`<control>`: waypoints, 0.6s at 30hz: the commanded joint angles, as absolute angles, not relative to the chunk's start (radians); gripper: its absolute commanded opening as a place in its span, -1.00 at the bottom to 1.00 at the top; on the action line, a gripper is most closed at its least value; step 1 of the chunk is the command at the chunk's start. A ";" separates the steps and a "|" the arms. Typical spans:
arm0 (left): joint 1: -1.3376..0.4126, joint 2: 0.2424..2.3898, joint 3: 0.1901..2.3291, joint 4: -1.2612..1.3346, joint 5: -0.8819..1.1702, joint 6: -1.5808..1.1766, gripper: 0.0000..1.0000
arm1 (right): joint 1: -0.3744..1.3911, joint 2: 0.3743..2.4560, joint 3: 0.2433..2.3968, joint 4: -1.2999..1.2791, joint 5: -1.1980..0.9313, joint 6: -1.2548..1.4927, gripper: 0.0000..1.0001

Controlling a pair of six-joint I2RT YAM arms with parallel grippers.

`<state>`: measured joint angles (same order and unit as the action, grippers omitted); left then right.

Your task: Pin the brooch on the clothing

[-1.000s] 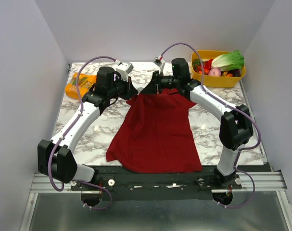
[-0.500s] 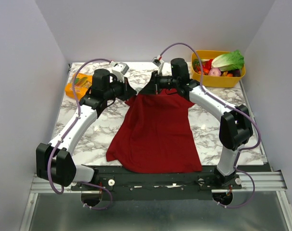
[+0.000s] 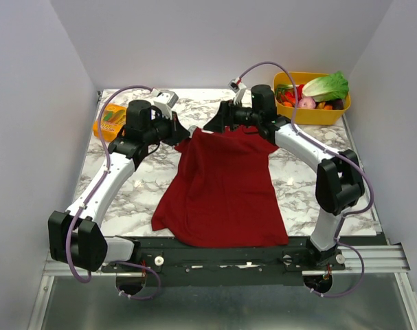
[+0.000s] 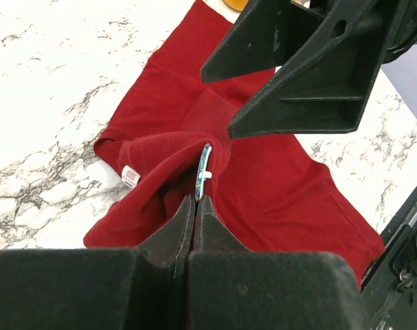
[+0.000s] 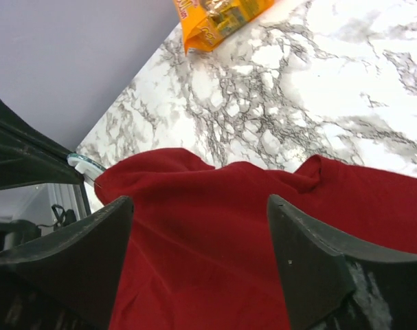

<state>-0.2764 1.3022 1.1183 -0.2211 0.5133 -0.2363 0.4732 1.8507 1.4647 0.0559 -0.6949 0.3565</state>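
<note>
**Left pincer clamped on brooch at shirt fold; right pincer open**

Left pincer point(image 4: 196, 205): fingers pressed together, no gap between them. The brooch point(image 4: 205, 165) stands edge-on at the tips with its lower rim nipped between them. A small white piece crosses its middle. The brooch sits against a raised fold of the shirt point(image 4: 284, 185). Cannot tell whether fabric is caught in the same grip.

Right pincer point(image 5: 200, 203): fingers spread wide, gripping nothing. Red fabric lies below and between them. Cannot tell whether the tips touch the cloth. In the left wrist view it hangs just beyond the fold, close to the brooch.

Shirt: the collar end is lifted off the desk point(image 3: 136, 189) between the two pincers. A white label point(image 4: 130, 177) shows at the collar, beside the fold. The rest spreads flat toward the arm bases, and the hem passes the near desk edge onto the black rail point(image 3: 215, 253).

Further out: an orange packet point(image 3: 110, 122) lies at far left, behind the left arm. A yellow bin point(image 3: 317, 115) of vegetables sits in the far right corner. Both are well apart from the shirt.
</note>
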 commanded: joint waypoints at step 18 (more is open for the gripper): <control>-0.253 1.348 1.225 -0.311 0.359 -0.219 -1.00 | 0.466 1.614 1.243 0.109 -0.528 0.322 0.99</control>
